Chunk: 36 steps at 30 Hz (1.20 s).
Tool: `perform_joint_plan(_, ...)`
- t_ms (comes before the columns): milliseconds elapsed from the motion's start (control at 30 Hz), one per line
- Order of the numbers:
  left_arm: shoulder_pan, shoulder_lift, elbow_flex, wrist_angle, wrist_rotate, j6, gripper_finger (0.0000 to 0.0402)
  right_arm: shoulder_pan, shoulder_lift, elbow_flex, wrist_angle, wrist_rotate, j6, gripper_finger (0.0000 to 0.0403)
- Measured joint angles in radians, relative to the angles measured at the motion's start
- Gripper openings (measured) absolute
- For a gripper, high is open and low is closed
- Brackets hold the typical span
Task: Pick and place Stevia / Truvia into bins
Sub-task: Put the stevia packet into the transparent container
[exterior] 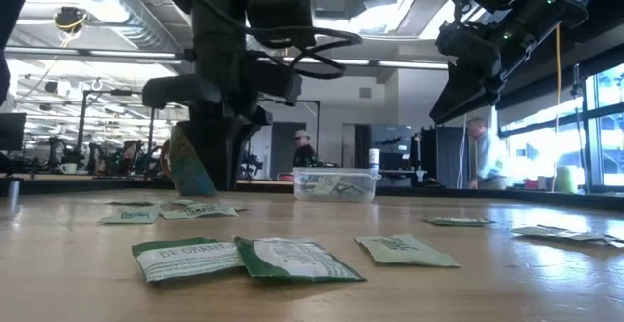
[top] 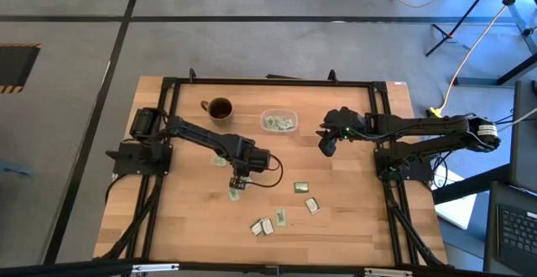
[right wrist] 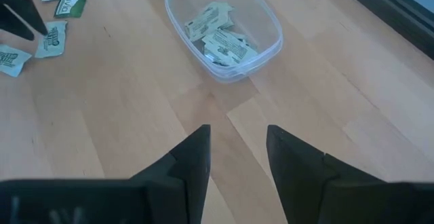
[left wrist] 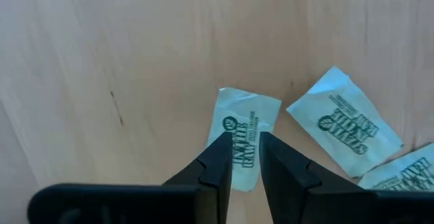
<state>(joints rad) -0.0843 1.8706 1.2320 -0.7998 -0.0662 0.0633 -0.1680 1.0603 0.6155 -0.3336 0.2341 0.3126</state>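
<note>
Nearest the low camera, two overlapping sachets (exterior: 249,259) are seen lying flat on the table (exterior: 546,293); green lettering beginning "DE" is visible on the left one, the rest not legible. More sachets are scattered toward the table's near edge in the high view, a dark green one (top: 301,188) among them.

One pale sachet (left wrist: 242,137) lies on the table below the fingers of the left gripper (left wrist: 244,157), which are part open. Green printing is carried on it, but the wording cannot be read with certainty. Two further printed sachets (left wrist: 344,121) lie just beside it.

A clear bin (top: 279,121) is placed near the table's far edge, between the brown mug (top: 219,109) and the right gripper (top: 327,142). Several sachets (right wrist: 220,37) are already contained in it.

The right gripper (right wrist: 237,149) is held above bare wood near the bin, its fingers apart and nothing between them.

Open wood is left between the bin and the scattered sachets.
</note>
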Motion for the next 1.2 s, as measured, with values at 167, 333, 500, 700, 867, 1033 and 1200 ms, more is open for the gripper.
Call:
perform_joint_plan(167,0.011,0.008,0.0,0.013,0.017,0.001,0.006,0.0,0.0,0.0,0.0,0.0,-0.002,0.0147)
perform_joint_plan(333,0.011,0.038,-0.017,0.048,0.037,0.003,0.0057,0.0,0.0,0.0,0.0,0.0,-0.004,0.0147)
perform_joint_plan(500,0.011,0.047,-0.04,0.049,0.035,-0.019,0.0057,0.0,0.0,0.0,-0.001,0.0,-0.006,0.0147)
perform_joint_plan(700,0.011,0.048,-0.042,0.049,0.031,-0.023,0.0035,0.0,0.0,0.0,-0.001,0.0,-0.006,0.0147)
perform_joint_plan(867,0.011,0.05,-0.042,0.05,0.029,-0.024,0.0012,0.0,0.0,0.0,-0.001,0.0,-0.006,0.0147)
perform_joint_plan(1033,0.011,0.053,-0.029,0.031,0.028,-0.009,0.0003,0.0,0.0,0.0,-0.001,0.0,-0.007,0.0147)
perform_joint_plan(1200,0.023,0.029,0.031,0.004,0.037,0.035,0.0003,0.0,0.0,0.0,-0.001,0.0,-0.007,0.0147)
